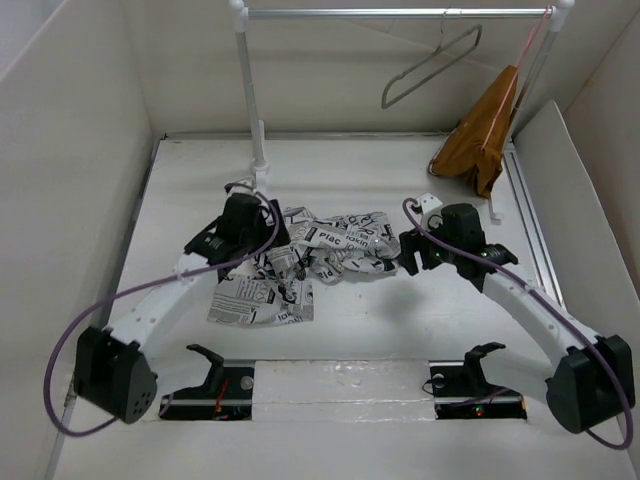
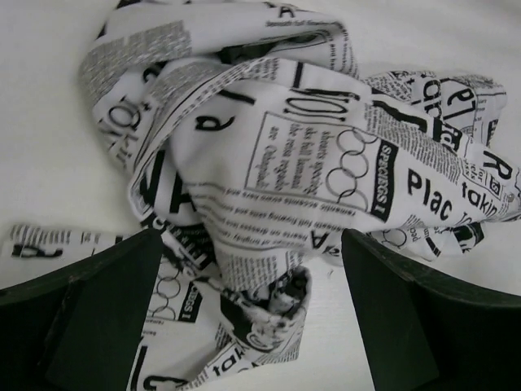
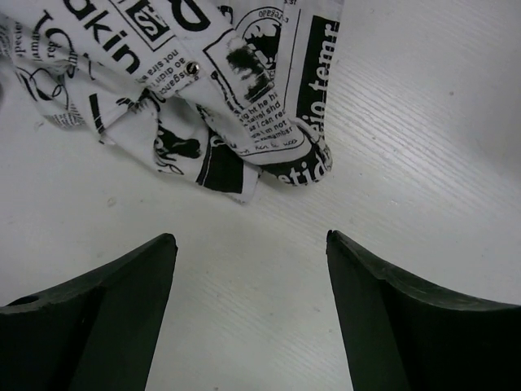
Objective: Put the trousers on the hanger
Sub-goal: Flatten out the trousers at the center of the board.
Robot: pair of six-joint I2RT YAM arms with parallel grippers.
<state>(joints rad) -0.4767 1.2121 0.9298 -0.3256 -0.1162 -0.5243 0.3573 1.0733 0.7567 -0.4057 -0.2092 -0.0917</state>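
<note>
On table (image 1: 400,340), trousers (image 1: 300,265) lie crumpled; left gripper (image 2: 250,238) spread wide around cloth bunch, unclamped; right gripper (image 3: 248,240) spread wide, empty, trouser edge just ahead; hanger (image 1: 430,65) on rail (image 1: 400,13), well apart

Bright, even overhead light, soft shadows; wrist views slightly blurred up close.

The top view looks down from above and behind the arms (image 1: 160,300). It is far enough off to hold the whole bench (image 1: 360,340), with the rail (image 1: 400,13) along the frame's upper edge. The left wrist view sits close over the trousers (image 2: 269,163), with the left fingers (image 2: 98,318) in the lower corners. The right wrist view faces down on bare bench at close range, with the right fingers (image 3: 89,318) along the bottom and the cloth's edge at upper left. All three views share the trousers.
</note>
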